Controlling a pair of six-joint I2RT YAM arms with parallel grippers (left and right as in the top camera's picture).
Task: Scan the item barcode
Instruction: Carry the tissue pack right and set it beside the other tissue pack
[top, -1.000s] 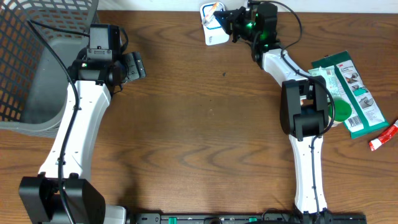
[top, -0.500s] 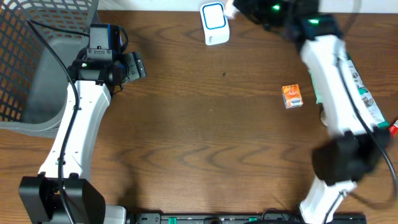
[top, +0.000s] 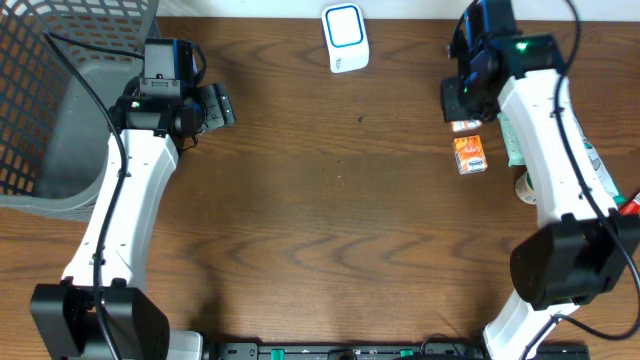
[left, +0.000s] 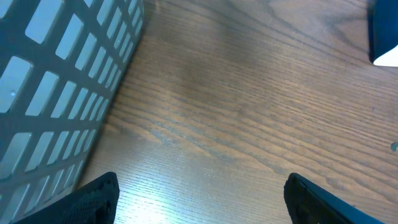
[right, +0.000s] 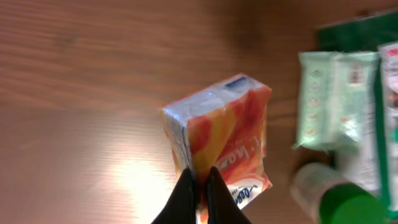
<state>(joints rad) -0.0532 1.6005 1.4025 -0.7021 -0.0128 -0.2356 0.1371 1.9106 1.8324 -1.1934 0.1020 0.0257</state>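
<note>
Right tool over edge of carton

Left fingers spread wide; right fingers pressed together.

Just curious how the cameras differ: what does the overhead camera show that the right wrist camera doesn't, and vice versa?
Only overhead: the grey basket, the white scanner and the open left claw. Only right wrist: the right claw's shut tips in front of the orange box, and that box's blue-and-white end. Both: the box, the pale green packet and the wooden table.
</note>
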